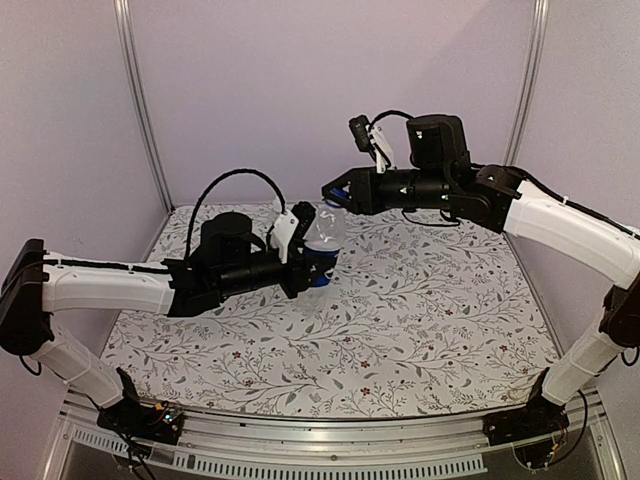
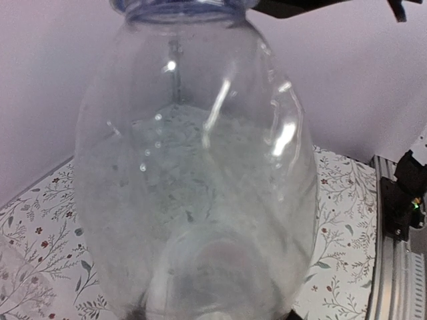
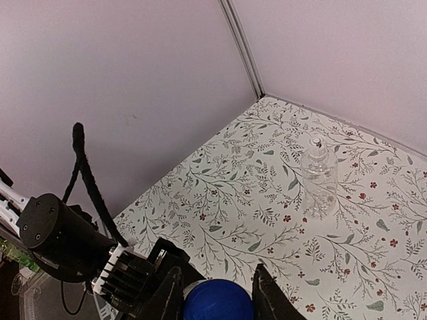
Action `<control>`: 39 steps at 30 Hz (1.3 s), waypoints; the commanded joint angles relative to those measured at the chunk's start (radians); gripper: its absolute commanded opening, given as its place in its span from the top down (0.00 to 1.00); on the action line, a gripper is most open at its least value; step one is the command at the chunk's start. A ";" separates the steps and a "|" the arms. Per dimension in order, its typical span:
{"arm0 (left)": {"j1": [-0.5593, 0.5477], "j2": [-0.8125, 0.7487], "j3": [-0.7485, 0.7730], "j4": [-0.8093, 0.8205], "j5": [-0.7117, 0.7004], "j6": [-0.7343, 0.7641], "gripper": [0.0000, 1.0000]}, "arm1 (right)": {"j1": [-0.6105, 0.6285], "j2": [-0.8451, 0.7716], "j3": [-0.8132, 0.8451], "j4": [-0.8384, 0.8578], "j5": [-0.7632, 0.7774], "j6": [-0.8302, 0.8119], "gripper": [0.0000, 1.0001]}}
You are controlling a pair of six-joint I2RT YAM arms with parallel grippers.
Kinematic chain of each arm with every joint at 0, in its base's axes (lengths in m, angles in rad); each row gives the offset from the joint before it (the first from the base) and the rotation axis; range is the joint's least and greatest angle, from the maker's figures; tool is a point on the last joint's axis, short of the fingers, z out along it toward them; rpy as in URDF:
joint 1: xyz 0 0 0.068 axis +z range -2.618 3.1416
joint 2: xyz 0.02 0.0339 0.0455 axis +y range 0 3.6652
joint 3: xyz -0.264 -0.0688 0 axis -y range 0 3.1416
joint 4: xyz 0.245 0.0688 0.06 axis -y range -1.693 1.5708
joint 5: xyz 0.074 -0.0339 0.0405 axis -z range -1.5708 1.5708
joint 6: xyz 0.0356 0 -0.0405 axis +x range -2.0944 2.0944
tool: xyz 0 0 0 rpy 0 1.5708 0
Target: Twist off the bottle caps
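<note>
Presently the Pepsi bottle [image 1: 325, 235] is held up off the worktop [image 1: 400, 330] near its middle. The left fingers [image 1: 298, 272] are clenched on its lower, labelled part, and the right fingers [image 3: 267, 297] are pinched on either side of the blue cap [image 3: 217, 301] from the side. The plain bottle [image 3: 319, 183] stands upright and well apart near the far corner, with its white cap [image 3: 315, 142] on and untouched. Risks: the thin clear wall may buckle or turn inside the left grip once torque goes on, so that bottle and cap rotate together. The right fingers sit low on a small cap and could slip off its rim. A freed cap could drop and roll on the patterned cloth. Hard to make out: the left wrist view is filled by the bottle's clear body, so its own fingers are not visible there. The right wrist view cuts the cap at the frame edge, so I judge contact rather than see it plainly. From overhead the arms cover the neck.
</note>
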 commanded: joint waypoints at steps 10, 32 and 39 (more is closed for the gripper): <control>-0.013 -0.029 0.025 0.002 -0.015 0.014 0.67 | 0.003 -0.020 -0.020 0.044 -0.047 -0.027 0.84; 0.000 -0.001 0.013 0.173 0.886 -0.037 0.67 | -0.110 -0.064 0.024 -0.125 -1.023 -0.608 0.89; 0.001 0.028 0.022 0.180 0.945 -0.061 0.67 | -0.110 -0.057 0.045 -0.126 -1.109 -0.608 0.89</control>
